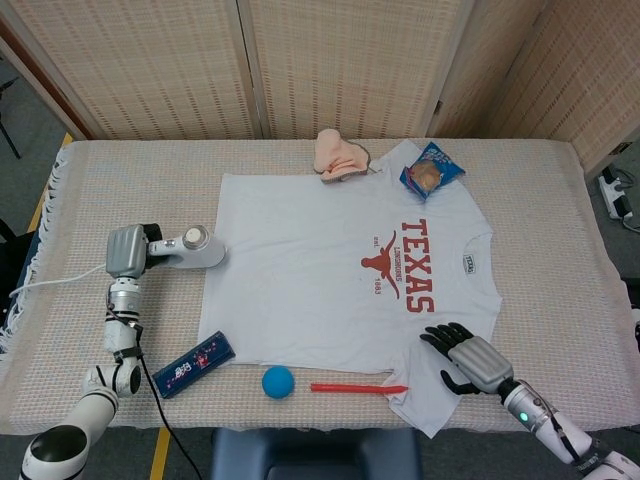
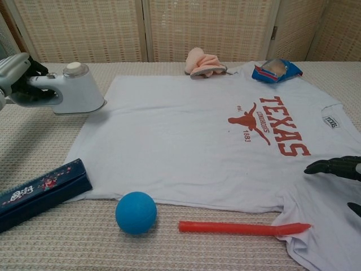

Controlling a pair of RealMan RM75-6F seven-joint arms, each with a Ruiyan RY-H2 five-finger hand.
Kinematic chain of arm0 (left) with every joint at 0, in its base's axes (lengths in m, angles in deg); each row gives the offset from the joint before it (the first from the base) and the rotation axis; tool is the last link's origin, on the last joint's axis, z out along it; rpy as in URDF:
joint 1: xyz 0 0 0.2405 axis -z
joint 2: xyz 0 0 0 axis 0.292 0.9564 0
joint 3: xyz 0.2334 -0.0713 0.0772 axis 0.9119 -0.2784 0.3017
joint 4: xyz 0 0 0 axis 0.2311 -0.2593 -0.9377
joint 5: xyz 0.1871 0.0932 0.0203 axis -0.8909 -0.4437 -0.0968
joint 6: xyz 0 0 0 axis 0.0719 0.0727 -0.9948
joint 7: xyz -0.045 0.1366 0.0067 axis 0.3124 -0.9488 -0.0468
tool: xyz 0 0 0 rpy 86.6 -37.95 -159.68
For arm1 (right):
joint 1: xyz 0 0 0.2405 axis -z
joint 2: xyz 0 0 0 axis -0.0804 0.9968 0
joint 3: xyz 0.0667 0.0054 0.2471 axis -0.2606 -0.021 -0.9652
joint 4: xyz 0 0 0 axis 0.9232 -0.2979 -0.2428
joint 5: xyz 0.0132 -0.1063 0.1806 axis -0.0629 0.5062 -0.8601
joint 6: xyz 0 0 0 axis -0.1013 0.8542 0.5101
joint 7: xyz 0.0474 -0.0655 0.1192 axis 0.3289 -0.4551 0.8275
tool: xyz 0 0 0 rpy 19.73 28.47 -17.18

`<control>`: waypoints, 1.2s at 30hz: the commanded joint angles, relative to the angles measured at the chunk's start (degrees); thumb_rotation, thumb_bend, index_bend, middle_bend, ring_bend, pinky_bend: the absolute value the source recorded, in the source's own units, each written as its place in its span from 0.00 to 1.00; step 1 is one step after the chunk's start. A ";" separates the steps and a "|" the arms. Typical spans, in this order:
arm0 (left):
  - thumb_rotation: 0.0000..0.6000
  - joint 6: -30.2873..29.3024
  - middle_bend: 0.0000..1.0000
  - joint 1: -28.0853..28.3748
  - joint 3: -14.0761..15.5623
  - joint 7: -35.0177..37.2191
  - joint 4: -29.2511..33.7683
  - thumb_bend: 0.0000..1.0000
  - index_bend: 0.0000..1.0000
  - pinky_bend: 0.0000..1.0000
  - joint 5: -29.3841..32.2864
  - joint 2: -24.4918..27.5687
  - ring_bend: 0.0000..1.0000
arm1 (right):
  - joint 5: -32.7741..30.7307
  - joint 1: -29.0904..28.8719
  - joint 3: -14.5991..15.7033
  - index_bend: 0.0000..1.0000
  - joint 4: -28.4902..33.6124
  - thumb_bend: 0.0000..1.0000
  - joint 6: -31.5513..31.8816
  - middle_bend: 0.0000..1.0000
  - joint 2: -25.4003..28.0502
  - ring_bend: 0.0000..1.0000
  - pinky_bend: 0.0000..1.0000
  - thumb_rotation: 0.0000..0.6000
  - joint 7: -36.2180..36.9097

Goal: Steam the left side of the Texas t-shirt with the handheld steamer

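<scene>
A white t-shirt (image 1: 330, 270) (image 2: 186, 147) with a red TEXAS longhorn print lies flat on the table. My left hand (image 1: 127, 250) (image 2: 14, 73) grips the handle of the white handheld steamer (image 1: 192, 250) (image 2: 76, 90), which is held just above the shirt's left edge, mostly over the table cloth. Its white cord (image 1: 60, 280) trails off to the left. My right hand (image 1: 468, 358) (image 2: 338, 168) rests on the shirt's near right corner with fingers spread, holding nothing.
A dark blue box (image 1: 195, 365) (image 2: 39, 192), a blue ball (image 1: 278, 381) (image 2: 136, 212) and a red stick (image 1: 355, 387) (image 2: 237, 227) lie along the near edge. A pink cloth (image 1: 340, 157) (image 2: 204, 62) and a blue snack bag (image 1: 432, 172) (image 2: 276, 69) sit at the shirt's far edge.
</scene>
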 commanded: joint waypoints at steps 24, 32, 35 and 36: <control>1.00 -3.54 0.99 4.83 5.73 -9.38 -2.90 0.31 0.90 0.65 -5.83 -12.94 0.83 | -1.41 0.49 0.71 0.00 -0.13 0.61 0.63 0.02 0.40 0.00 0.00 0.67 0.28; 1.00 -2.74 0.99 2.30 6.35 -7.86 -5.75 0.32 0.90 0.65 -5.74 -10.57 0.83 | -1.46 0.27 0.65 0.00 0.09 0.61 0.46 0.02 0.26 0.00 0.00 0.67 -0.01; 1.00 -2.55 0.99 1.15 6.34 -7.23 -6.55 0.32 0.90 0.65 -5.47 -9.33 0.83 | -1.52 0.12 0.51 0.00 0.50 0.61 0.43 0.02 0.33 0.00 0.00 0.67 -0.33; 1.00 -2.49 0.99 0.82 6.37 -7.10 -6.82 0.32 0.90 0.65 -5.43 -8.90 0.83 | -1.55 0.08 0.48 0.00 0.64 0.61 0.41 0.02 0.36 0.00 0.00 0.67 -0.45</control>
